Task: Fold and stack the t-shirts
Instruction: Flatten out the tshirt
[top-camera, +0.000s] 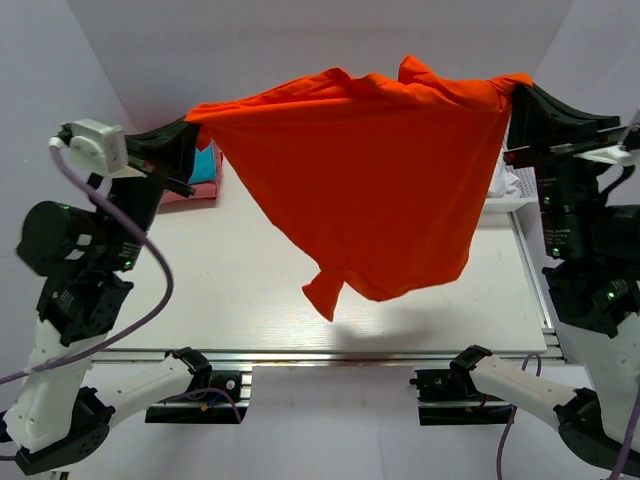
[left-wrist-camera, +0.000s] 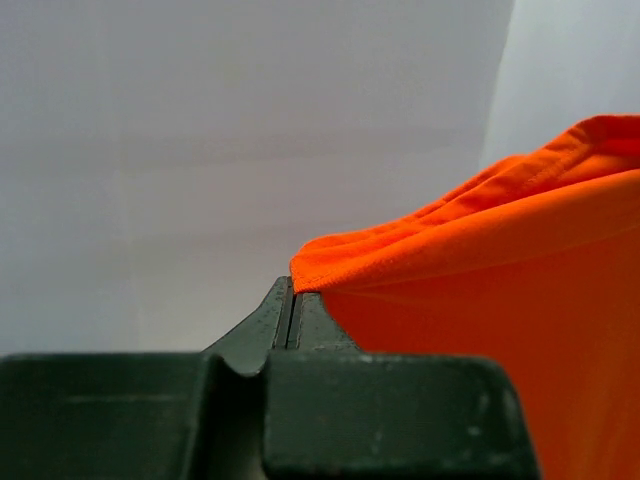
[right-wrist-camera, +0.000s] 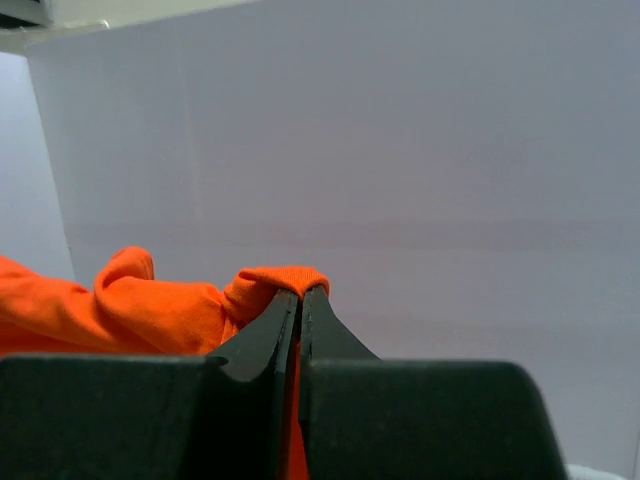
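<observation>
Two pairs of jaws pinch the orange t-shirt (top-camera: 370, 180); only the overhead view shows the teal shirt (top-camera: 206, 165).

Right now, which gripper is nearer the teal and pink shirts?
Left. The left gripper pinches the orange shirt beside the teal and pink shirts; right gripper pinches its far end across the table.

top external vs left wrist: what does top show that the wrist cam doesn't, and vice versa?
Top only: the whole orange shirt hanging spread above the table, its other corner pinched in the right hand, plus a teal shirt and pink shirt behind the left arm. Left wrist only: close-up of the hem stitching at the grip, against a blank wall. Both: the left hand shut on a corner of the orange shirt.
</observation>
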